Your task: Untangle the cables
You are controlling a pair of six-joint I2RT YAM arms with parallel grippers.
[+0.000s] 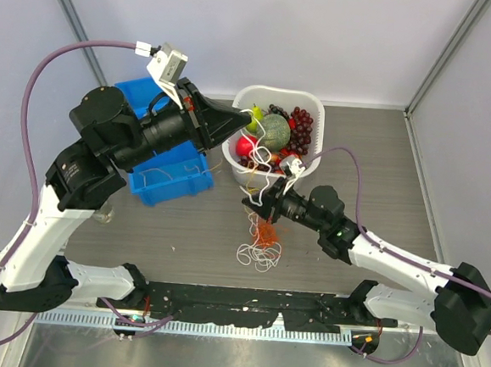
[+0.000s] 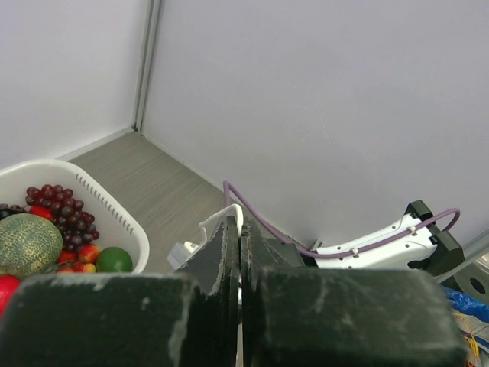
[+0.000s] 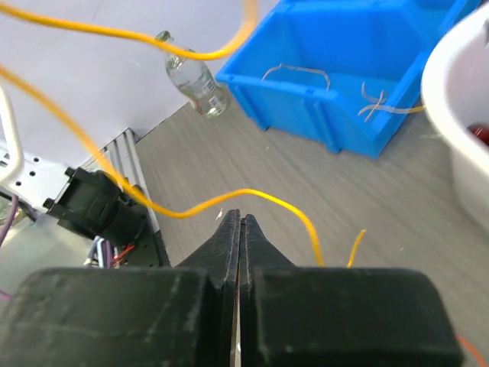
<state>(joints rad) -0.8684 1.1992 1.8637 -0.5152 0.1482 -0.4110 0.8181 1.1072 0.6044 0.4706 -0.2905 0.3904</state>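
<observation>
Top view: cables (image 1: 261, 240) heaped just in front of basket (image 1: 280, 94); separating in hand. Left wrist: left gripper (image 2: 235, 225) closed, hold on white cord (image 2: 216, 220) undeterminable. Right wrist: right gripper (image 3: 239, 218) closed, yellow cable (image 3: 256, 191) crossing tips, grip unconfirmed. Next: draw strands apart gently.

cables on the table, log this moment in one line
thin white, orange and yellow cord cables: tangled heap | left end effector: shut, raised near white plastic basket | right end effector: shut, by heap
</observation>
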